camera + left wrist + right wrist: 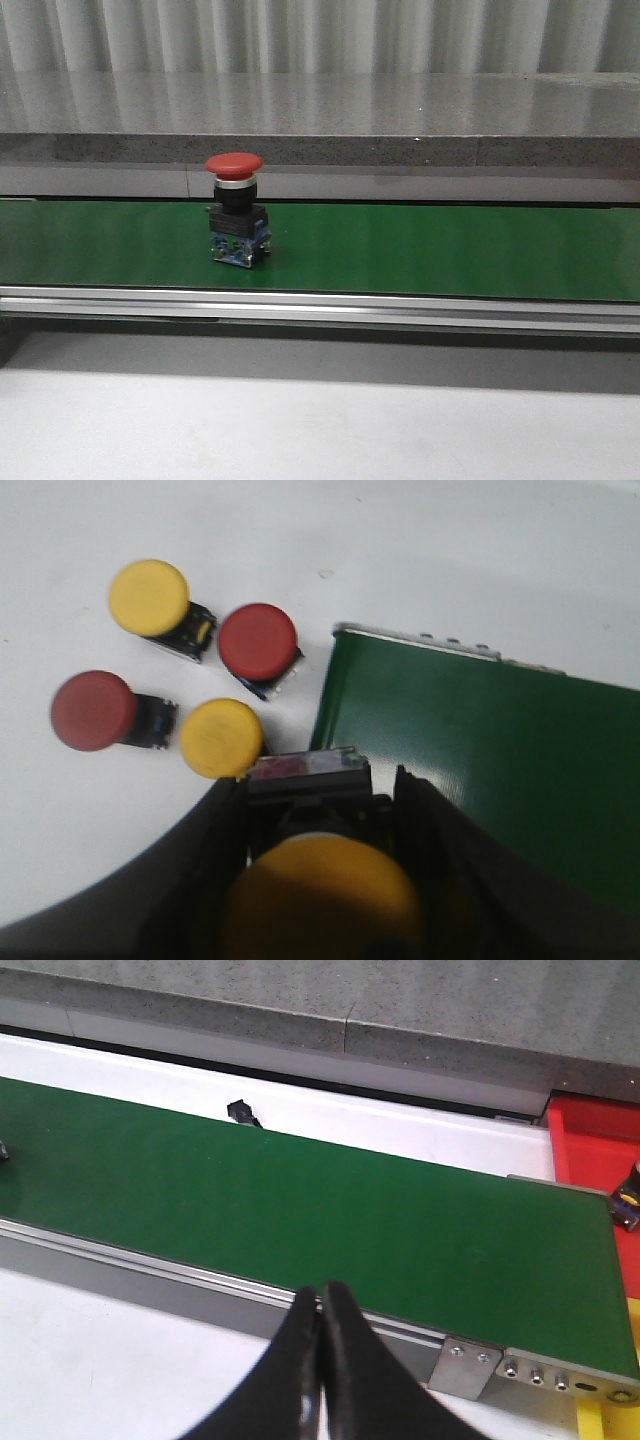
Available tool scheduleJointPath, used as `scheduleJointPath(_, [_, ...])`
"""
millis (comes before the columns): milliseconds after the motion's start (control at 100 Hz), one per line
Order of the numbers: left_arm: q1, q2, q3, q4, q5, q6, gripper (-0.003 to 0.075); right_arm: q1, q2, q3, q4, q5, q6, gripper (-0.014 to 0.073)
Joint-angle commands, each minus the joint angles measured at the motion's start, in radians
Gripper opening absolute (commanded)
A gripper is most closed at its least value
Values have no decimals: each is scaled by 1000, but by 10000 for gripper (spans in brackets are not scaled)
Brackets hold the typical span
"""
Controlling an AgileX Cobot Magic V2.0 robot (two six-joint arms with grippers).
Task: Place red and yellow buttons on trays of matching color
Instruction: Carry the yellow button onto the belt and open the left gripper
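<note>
A yellow button [322, 900] is clamped between the jaws of the left claw [325, 880], just short of the green belt's [480, 750] end; four spare buttons [175, 670] lie beyond. A red button [236, 222] stands upright on the belt. The right claw [320, 1360] is pressed closed, empty, near the red tray [595, 1145]. Judged step: loading; next, the yellow button must be set upright onto the belt.

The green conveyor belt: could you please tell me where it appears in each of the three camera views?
Front view: the green conveyor belt spans the whole width, carrying a red button.
Left wrist view: one belt end lies beside the left gripper, which holds a yellow button.
Right wrist view: it runs diagonally beyond the shut right gripper.
Shared landmark: the belt's silver edge rail.
</note>
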Motion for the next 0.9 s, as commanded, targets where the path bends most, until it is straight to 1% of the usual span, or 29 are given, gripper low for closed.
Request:
scheduleJointPath(0, [-36, -43, 4, -7, -35, 0, 116, 0, 8, -23, 12, -71, -9, -65])
scheduleJointPath(150, [-65, -43, 72, -34, -74, 0, 116, 0, 8, -23, 12, -71, -9, -65])
scheduleJointPath(310, [-65, -21, 84, -45, -91, 0, 125, 0, 8, -23, 12, -71, -9, -65])
scheduleJointPath(350, [-65, -13, 84, -45, -91, 0, 148, 0, 8, -23, 12, -71, -9, -65])
scheduleJointPath(410, [-65, 3, 84, -62, -89, 0, 211, 0, 8, -23, 12, -71, -9, -65])
scheduleJointPath(440, [-65, 8, 84, -71, -91, 0, 260, 0, 8, -23, 12, -71, -9, -65])
scheduleJointPath(450, [-65, 8, 84, -71, -91, 0, 260, 0, 8, -23, 12, -71, -9, -65])
scheduleJointPath(570, [-65, 14, 84, -77, -93, 0, 478, 0, 8, -23, 12, -71, -9, -65])
scheduleJointPath(610, [-65, 14, 82, -77, -94, 0, 531, 0, 8, -23, 12, -71, -9, -65])
scheduleJointPath(670, [-65, 14, 79, -84, -98, 0, 561, 0, 8, -23, 12, -71, -9, -65])
scheduleJointPath(790, [-70, -7, 79, -95, -150, 11, 553, 0, 8, -23, 12, -71, -9, -65])
scheduleJointPath(890, [-103, -60, 79, -95, -185, 30, 544, 0, 8, -23, 12, -71, -9, -65])
